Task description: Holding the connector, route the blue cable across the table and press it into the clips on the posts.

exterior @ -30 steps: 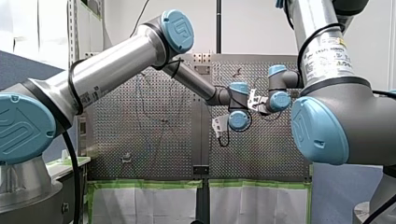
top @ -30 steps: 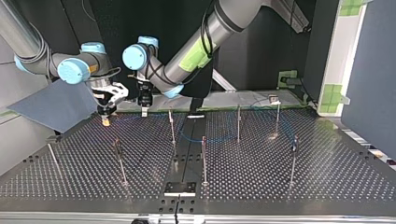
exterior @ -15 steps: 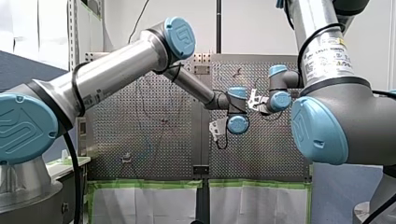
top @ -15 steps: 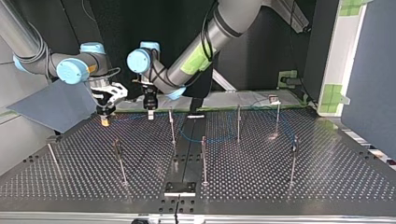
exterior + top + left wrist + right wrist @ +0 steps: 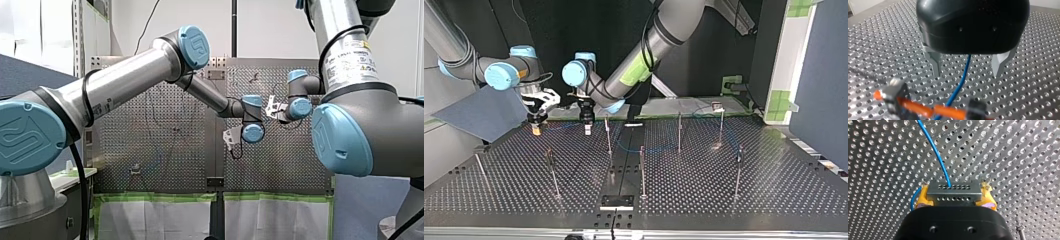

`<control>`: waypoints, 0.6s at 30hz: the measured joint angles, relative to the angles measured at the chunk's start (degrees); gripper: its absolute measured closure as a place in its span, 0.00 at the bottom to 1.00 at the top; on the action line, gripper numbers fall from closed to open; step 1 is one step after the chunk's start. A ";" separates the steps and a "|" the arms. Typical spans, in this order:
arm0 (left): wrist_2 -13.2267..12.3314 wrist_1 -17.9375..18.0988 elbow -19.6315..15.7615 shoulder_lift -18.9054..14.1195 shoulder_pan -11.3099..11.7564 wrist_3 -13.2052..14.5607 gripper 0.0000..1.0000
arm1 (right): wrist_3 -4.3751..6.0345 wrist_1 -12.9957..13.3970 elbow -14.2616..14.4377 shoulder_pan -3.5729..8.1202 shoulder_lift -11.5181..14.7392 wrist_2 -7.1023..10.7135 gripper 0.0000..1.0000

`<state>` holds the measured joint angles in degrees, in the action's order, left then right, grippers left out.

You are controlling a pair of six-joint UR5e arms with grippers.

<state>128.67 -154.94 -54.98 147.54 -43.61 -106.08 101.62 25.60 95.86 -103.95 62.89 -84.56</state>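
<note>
So my right gripper (image 5: 955, 195) has its jaws clenched on the connector (image 5: 954, 187), just over the bench (image 5: 1023, 157). My left gripper (image 5: 968, 70) has slid along the blue cable (image 5: 961, 82) toward the nearest post (image 5: 608, 135), jaws released and straddling it. Pressing-in probably comes next.

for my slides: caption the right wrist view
Right gripper clamps the connector between yellow pads; blue cable runs across the perforated table.
</note>
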 joint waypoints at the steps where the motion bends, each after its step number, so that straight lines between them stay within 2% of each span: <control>1: -0.11 -0.11 0.04 0.07 0.07 0.00 0.00 | 0.00 0.02 0.00 0.00 0.00 0.00 1.00; 13: -1.11 -2.22 0.73 1.00 1.06 -0.92 0.00 | 0.00 0.02 0.00 0.02 0.01 0.00 1.00; 14: -1.14 -2.27 0.81 1.00 1.01 -1.01 0.24 | 0.00 0.01 0.00 0.01 0.01 0.00 1.00; 15: -1.18 -2.25 0.86 1.00 0.97 -1.06 0.24 | 0.00 0.00 -0.01 0.00 0.01 0.00 1.00; 16: -1.23 -2.20 0.89 1.00 0.91 -1.09 0.43 | 0.00 0.00 0.00 -0.02 0.01 0.01 1.00; 17: -1.28 -2.12 0.91 1.01 0.84 -1.14 0.55 | 0.00 0.00 0.00 -0.04 0.01 0.03 1.00; 18: -1.31 -2.06 0.92 1.01 0.80 -1.17 0.55 | 0.00 -0.01 -0.01 -0.06 0.01 0.05 1.00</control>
<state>127.36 -157.00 -54.06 148.55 -42.81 -107.25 101.62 25.59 95.85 -104.01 62.90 -84.52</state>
